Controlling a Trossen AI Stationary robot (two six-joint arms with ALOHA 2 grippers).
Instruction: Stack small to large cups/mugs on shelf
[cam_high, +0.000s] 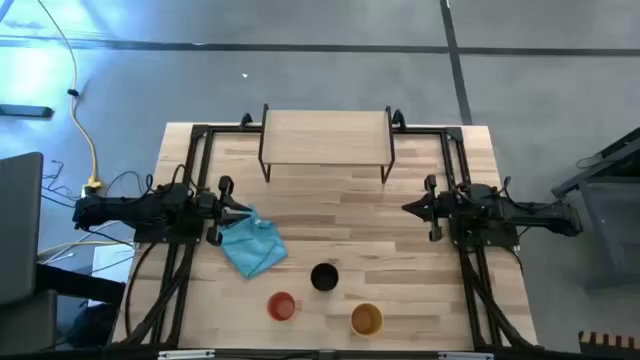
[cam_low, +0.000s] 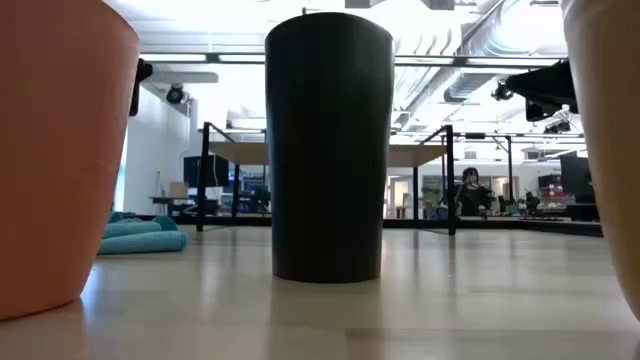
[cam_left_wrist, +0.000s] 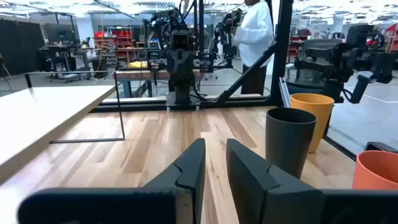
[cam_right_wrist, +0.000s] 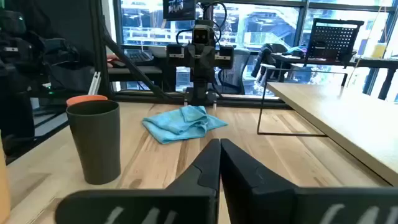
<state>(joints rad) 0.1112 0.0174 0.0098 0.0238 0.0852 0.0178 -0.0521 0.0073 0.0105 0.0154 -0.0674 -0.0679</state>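
Three cups stand upright on their bases near the table's front edge: the red cup (cam_high: 282, 306) at left, the black cup (cam_high: 324, 277) in the middle and a little farther back, and the yellow-orange cup (cam_high: 367, 319) at right. The low view shows them close up as red (cam_low: 50, 150), black (cam_low: 328, 150) and yellow-orange (cam_low: 610, 150). The wooden shelf (cam_high: 325, 135) stands on its black legs at the table's far edge. My left gripper (cam_high: 245, 207) hovers at mid-left with a narrow gap between its fingers (cam_left_wrist: 214, 163). My right gripper (cam_high: 408, 208) hovers at mid-right, shut (cam_right_wrist: 219, 148). Both are empty.
A crumpled light blue cloth (cam_high: 252, 245) lies on the table just in front of my left gripper, left of the cups. Black frame rails (cam_high: 190, 160) run along the table's left and right sides. A person shows in the room beyond the table (cam_left_wrist: 255, 31).
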